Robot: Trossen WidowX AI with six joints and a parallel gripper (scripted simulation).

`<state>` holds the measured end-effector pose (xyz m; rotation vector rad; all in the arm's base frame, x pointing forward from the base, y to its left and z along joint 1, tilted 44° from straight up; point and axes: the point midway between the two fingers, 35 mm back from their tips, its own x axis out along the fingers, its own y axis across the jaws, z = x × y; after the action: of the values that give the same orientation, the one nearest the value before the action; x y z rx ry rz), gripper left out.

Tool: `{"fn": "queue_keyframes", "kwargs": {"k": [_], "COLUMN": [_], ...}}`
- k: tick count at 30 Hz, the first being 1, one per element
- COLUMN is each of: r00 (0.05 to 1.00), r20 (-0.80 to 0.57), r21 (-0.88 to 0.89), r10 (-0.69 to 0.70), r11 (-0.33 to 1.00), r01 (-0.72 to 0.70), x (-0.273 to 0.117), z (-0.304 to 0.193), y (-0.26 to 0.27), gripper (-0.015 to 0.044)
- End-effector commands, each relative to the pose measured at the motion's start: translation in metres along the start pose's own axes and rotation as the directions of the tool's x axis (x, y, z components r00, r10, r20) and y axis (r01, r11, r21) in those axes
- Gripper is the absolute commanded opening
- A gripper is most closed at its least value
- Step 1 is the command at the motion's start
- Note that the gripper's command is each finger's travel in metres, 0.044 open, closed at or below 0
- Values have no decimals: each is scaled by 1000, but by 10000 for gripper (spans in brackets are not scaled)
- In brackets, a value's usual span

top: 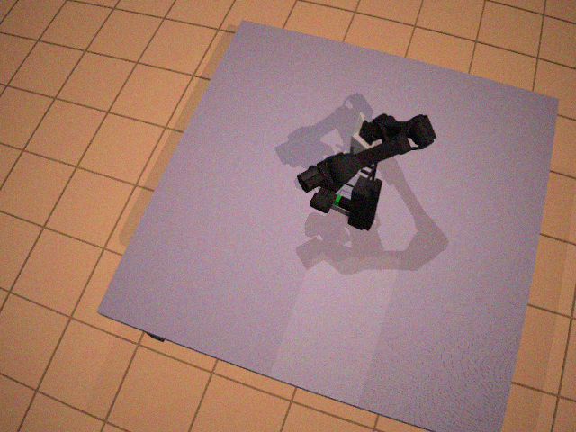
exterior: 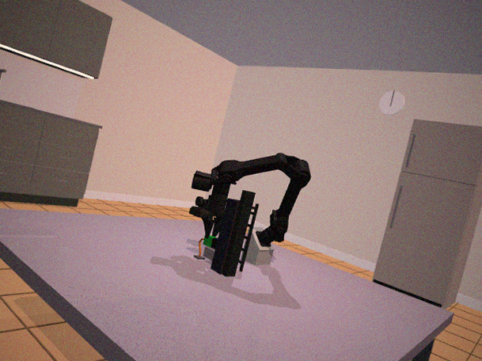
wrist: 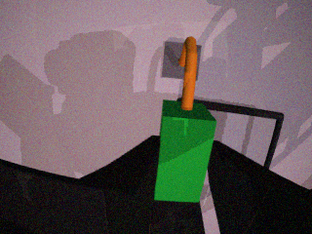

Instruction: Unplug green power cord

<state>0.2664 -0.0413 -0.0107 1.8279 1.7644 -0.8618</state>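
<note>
The green plug (top: 337, 200) (exterior: 209, 240) (wrist: 185, 166) lies level on the side of the tall black block (top: 364, 202) (exterior: 233, 236), which looks like the power strip. A dark part lies between them in the top view; how deep the plug sits cannot be told. The orange cord (exterior: 200, 247) (wrist: 189, 78) leaves the plug's outer end and bends down to a small grey square (exterior: 199, 257) (wrist: 171, 58) on the table. My gripper (exterior: 210, 236) (wrist: 183, 147) points down and is shut on the plug, a finger against each side. The arm partly hides this in the top view.
A low grey block (exterior: 208, 251) stands under the plug. A black ladder-like rack (exterior: 243, 248) stands beside the black block, on the side of the arm's pale base (top: 359, 139) (exterior: 260, 256). A thin black frame (wrist: 244, 109) shows right of the plug in the wrist view.
</note>
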Motion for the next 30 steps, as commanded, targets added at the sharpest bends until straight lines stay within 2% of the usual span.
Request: {"fn": "queue_keyframes", "kwargs": {"k": [1,10,23,26,27,30], "r00": [1000,1000,1000,1000,1000,1000], "r20": [26,27,20,23,24,24], "r21": [2,3,6,7,7,6], "r10": [6,7,6,6,7,7], "r11": [1000,1000,1000,1000,1000,1000], "r01": [-6,-7,-6,-7,-7,-7], "x": [-4,-6,-2,-6,-8,-15], "z": [15,30,22,36,45,75], "y": [2,3,-1,0,1,0], "gripper": [0,0,341,420,440,440]}}
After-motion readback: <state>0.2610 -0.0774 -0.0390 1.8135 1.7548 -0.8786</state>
